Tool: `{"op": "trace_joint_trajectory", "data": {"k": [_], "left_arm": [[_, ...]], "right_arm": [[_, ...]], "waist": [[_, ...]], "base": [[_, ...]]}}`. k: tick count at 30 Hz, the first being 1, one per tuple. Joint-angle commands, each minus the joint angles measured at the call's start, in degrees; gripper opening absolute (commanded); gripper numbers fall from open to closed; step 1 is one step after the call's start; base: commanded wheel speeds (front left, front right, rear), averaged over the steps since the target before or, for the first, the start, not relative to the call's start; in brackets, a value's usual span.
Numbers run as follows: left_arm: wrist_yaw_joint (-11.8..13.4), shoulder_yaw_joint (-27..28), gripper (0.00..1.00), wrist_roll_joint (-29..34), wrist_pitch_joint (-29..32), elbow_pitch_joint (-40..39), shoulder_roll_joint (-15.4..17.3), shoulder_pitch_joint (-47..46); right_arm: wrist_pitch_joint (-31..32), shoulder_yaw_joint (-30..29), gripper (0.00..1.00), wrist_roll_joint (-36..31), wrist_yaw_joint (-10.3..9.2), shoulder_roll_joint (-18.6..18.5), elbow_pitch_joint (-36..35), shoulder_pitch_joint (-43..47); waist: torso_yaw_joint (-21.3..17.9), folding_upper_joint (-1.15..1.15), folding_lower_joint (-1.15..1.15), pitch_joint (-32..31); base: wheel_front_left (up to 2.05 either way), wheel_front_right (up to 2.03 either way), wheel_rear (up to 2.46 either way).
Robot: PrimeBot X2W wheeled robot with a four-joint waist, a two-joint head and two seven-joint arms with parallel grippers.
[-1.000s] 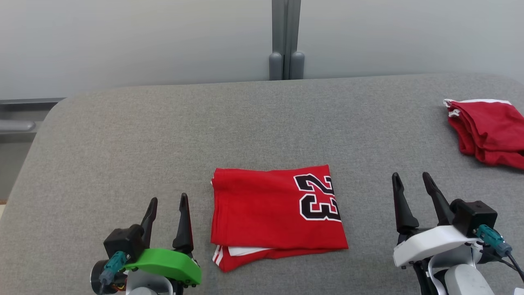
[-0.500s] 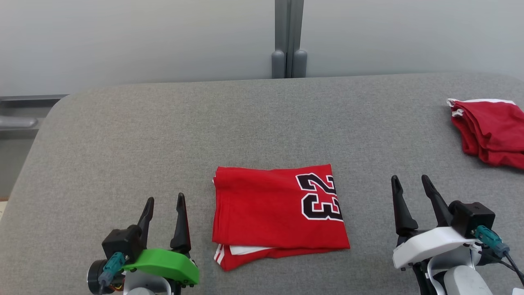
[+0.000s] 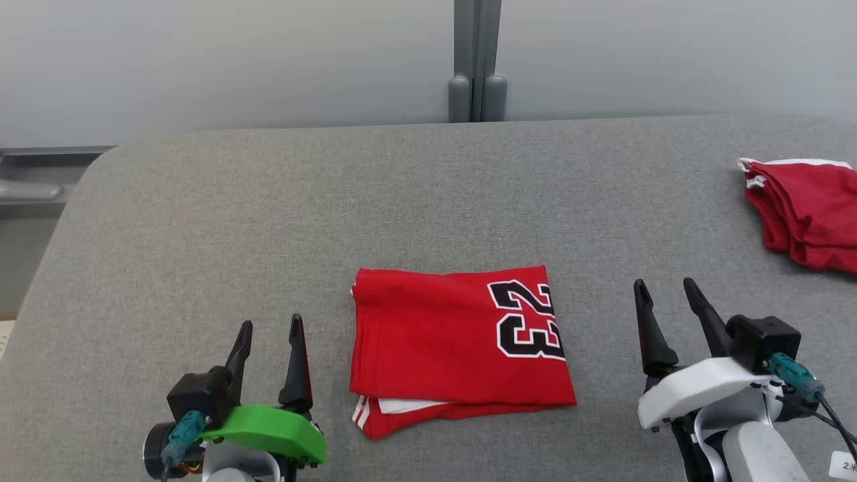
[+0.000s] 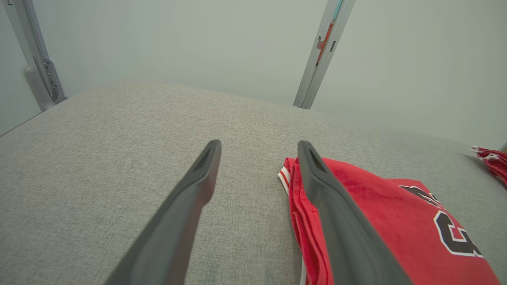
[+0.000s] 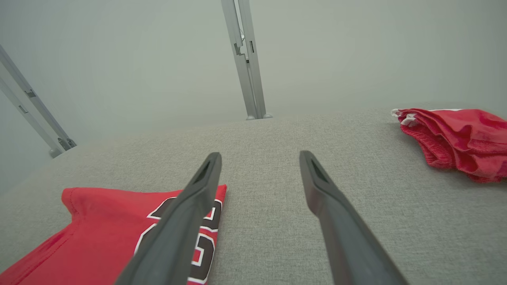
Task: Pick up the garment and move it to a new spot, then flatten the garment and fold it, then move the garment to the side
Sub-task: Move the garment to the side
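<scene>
**Folded garment [image 3: 462, 348], nothing held**

It lies near-centre on the grey surface [image 3: 201, 234]. The left end effector [image 3: 271, 321] and right end effector [image 3: 664, 282] flank it, spread wide, empty. Another red cloth [image 3: 803, 214] lies far right, well apart.

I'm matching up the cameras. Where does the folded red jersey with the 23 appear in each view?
Head view: folded red fabric jersey numbered 23, lower centre.
Left wrist view: jersey, lower right corner.
Right wrist view: jersey, lower left corner.
Shared landmark: bunched red cloth, at the right edge of each view.
</scene>
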Motion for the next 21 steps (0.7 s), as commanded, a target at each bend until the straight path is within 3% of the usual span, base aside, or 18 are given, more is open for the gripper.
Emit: {"op": "trace_joint_trajectory", "data": {"k": [1,10,21], "left_arm": [[-0.2,0.2,1.0,0.6,-0.2,-0.2,-0.1,-0.6],[-0.7,0.2,1.0,1.1,-0.2,-1.3,-0.7,-1.8],[-0.7,0.9,1.0,1.9,-0.2,-3.0,-1.0,-1.9]], "right_arm": [[1.0,0.1,1.0,-0.8,-0.01,-0.1,-0.1,-1.1],[13.5,0.4,1.0,1.1,-0.01,-0.1,2.5,-5.2],[25.0,3.4,1.0,8.1,-0.01,-3.6,9.9,-9.1]], "waist": [[0.4,0.0,0.0,0.3],[3.6,0.0,0.0,1.8],[8.7,0.0,0.0,4.3]], "base": [[0.0,0.0,0.0],[0.0,0.0,0.0],[0.0,0.0,0.0]]}}
